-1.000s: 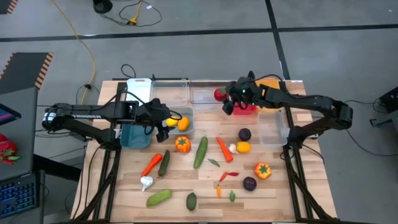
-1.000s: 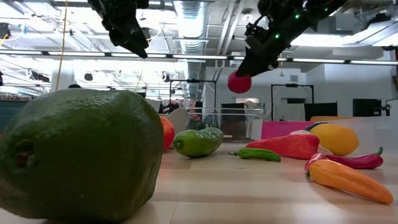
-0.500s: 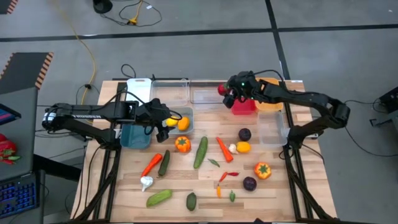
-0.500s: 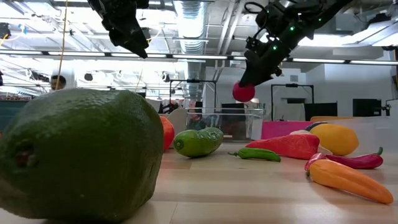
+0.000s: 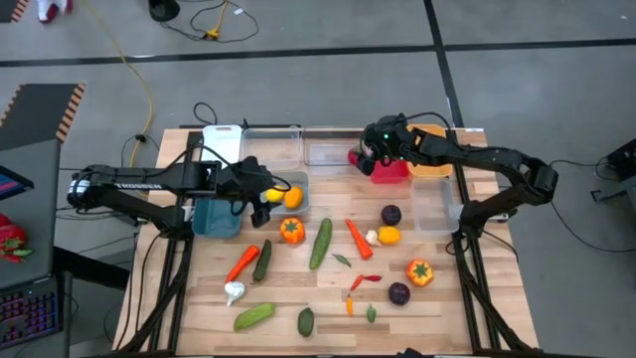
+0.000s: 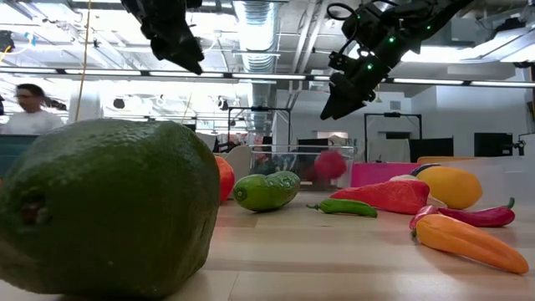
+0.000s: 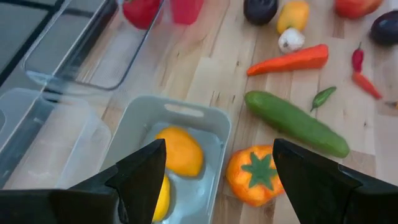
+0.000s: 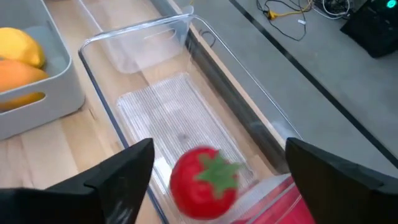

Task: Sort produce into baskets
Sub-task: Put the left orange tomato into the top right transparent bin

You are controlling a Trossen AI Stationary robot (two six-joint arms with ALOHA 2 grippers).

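Red and round with a green cap, the toy tomato point(image 8: 202, 182) drops free between the wide-spread fingers of the right gripper point(image 5: 370, 159), just over the clear basket point(image 8: 163, 121) beside the red basket point(image 5: 390, 170). A clean release here probably means holding the arm still until the fruit settles, then lifting straight up. The right arm reaches in from the table's right edge, wrist bent down. The left gripper point(image 5: 260, 191) hangs partly open and empty over the grey-blue basket point(image 7: 211, 118), where a lemon point(image 7: 180, 151) lies.
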